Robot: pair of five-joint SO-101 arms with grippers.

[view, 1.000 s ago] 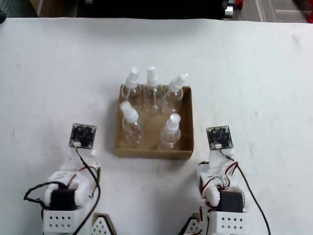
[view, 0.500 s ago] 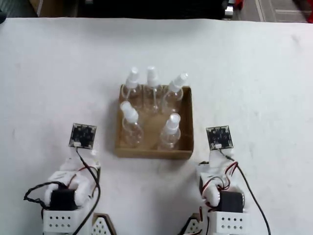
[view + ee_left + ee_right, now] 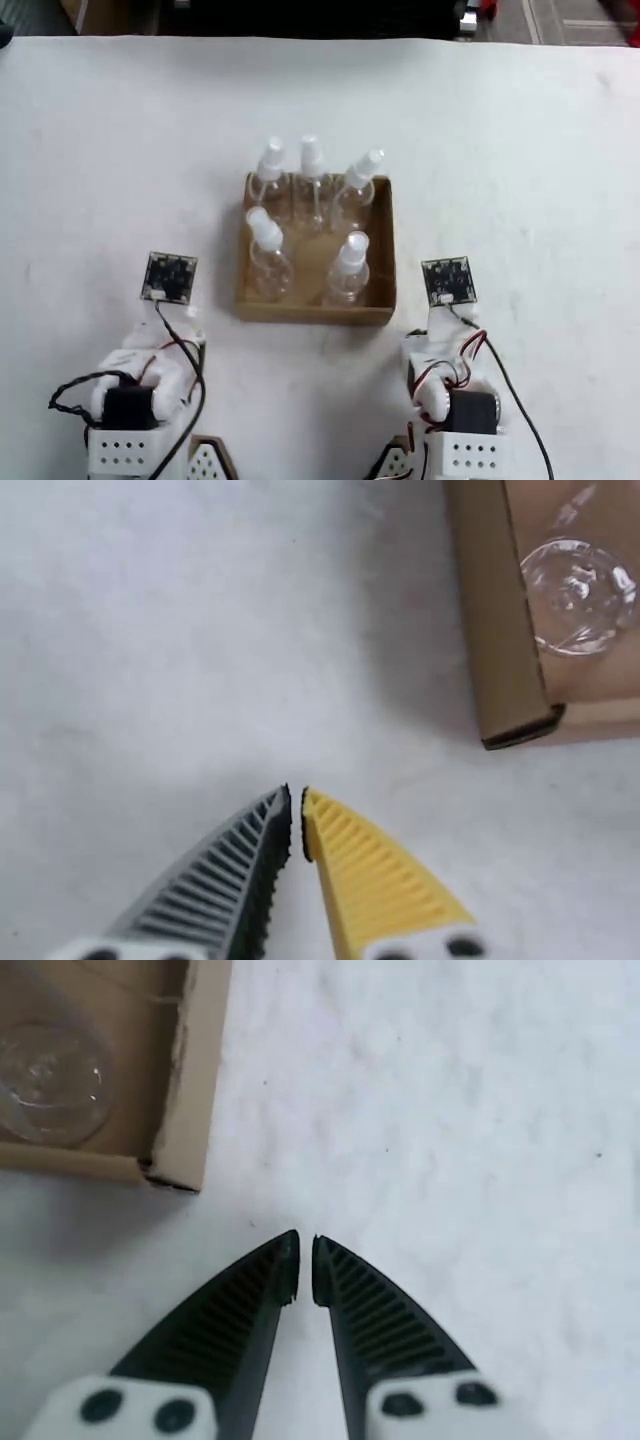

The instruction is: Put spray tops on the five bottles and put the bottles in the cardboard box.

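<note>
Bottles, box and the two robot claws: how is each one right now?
bottles: all five standing inside the cardboard box, each with a spray top on.
cardboard box: open at the top, resting on the table.
left gripper: shut, holding nothing, beside a corner of the box.
right gripper: shut, holding nothing, beside a corner of the box.

left pincer (image 3: 296, 808) closed, right pincer (image 3: 305, 1255) closed

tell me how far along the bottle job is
Done: all five bottles stand in the cardboard box, each with a spray top on. In hand: nothing; the left gripper and right gripper are shut and empty over the table beside the box. Left: nothing visible.
</note>
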